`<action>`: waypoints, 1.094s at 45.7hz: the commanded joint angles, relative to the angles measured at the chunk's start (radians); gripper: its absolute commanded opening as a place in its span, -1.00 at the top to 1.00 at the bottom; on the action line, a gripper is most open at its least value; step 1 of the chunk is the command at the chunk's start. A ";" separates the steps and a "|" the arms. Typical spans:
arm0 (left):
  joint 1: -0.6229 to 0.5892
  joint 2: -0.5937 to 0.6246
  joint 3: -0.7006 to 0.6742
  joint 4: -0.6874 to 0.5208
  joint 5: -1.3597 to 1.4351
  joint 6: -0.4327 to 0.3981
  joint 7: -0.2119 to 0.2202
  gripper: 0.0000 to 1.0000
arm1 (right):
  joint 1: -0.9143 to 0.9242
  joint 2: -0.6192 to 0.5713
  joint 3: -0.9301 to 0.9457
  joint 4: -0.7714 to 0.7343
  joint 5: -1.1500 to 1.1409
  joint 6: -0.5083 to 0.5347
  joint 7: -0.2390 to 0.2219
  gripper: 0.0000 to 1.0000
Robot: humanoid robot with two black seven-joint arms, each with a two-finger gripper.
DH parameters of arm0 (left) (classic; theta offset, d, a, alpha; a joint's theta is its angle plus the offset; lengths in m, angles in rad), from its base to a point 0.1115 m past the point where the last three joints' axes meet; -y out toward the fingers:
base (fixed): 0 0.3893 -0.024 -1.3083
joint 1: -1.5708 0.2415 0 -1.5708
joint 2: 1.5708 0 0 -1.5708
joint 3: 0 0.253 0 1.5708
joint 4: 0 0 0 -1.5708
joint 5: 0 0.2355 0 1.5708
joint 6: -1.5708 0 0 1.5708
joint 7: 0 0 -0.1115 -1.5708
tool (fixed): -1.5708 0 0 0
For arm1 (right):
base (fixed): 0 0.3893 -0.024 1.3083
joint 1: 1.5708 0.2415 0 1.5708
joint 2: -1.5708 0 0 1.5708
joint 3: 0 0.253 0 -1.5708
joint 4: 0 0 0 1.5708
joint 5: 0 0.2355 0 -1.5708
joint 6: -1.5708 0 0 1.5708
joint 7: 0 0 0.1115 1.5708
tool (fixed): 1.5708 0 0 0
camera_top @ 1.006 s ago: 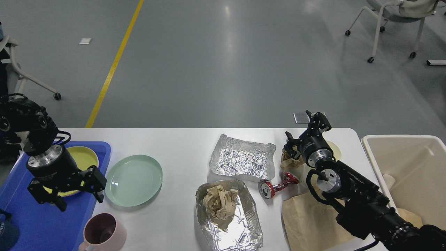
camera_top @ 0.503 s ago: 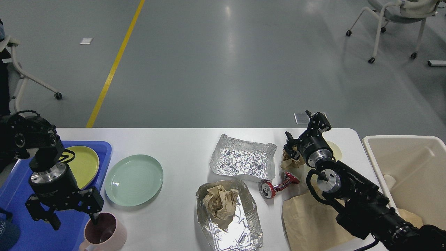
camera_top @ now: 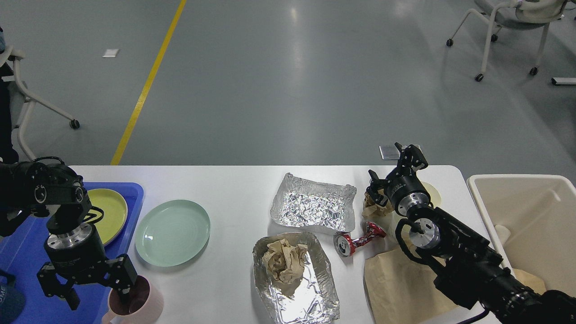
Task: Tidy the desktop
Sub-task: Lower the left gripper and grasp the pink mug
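Observation:
The white desktop (camera_top: 234, 189) holds dishes and litter. My left gripper (camera_top: 92, 288) is open at the front left; its right finger (camera_top: 127, 280) reaches into the pink mug (camera_top: 139, 303) and its left finger hangs over the blue tray (camera_top: 27, 252). My right gripper (camera_top: 392, 167) is open near the back right edge, just above and beside a crumpled brown paper (camera_top: 371, 206). A crushed red can (camera_top: 357, 240) lies in front of that paper.
A green plate (camera_top: 173, 231) lies by the tray, a yellow plate (camera_top: 108, 211) in it. Two foil trays (camera_top: 312, 207) (camera_top: 310, 297) sit mid-table, the near one holding crumpled paper (camera_top: 283, 261). A brown paper bag (camera_top: 400, 283) lies under my right arm. A beige bin (camera_top: 531, 225) stands right.
My left gripper has moved from over the yellow plate toward the front edge, and its right finger now dips into the pink mug. The right arm has not moved.

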 commanded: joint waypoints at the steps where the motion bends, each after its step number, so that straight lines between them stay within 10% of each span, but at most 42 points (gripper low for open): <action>1: 0.002 -0.001 0.002 0.006 0.002 0.000 0.000 -0.91 | 0.000 0.000 0.000 0.000 0.000 0.000 0.000 -1.00; 23: 0.060 -0.055 -0.015 0.112 0.001 0.000 0.000 -0.76 | 0.000 0.000 0.000 0.000 0.000 0.000 0.000 -1.00; 36: 0.091 -0.086 -0.016 0.145 0.001 0.000 0.025 -0.10 | 0.000 0.000 0.000 0.000 0.000 0.000 0.000 -1.00; 50: 0.120 -0.098 -0.053 0.173 0.001 0.000 0.033 0.10 | 0.000 0.000 0.000 0.000 0.000 0.000 0.000 -1.00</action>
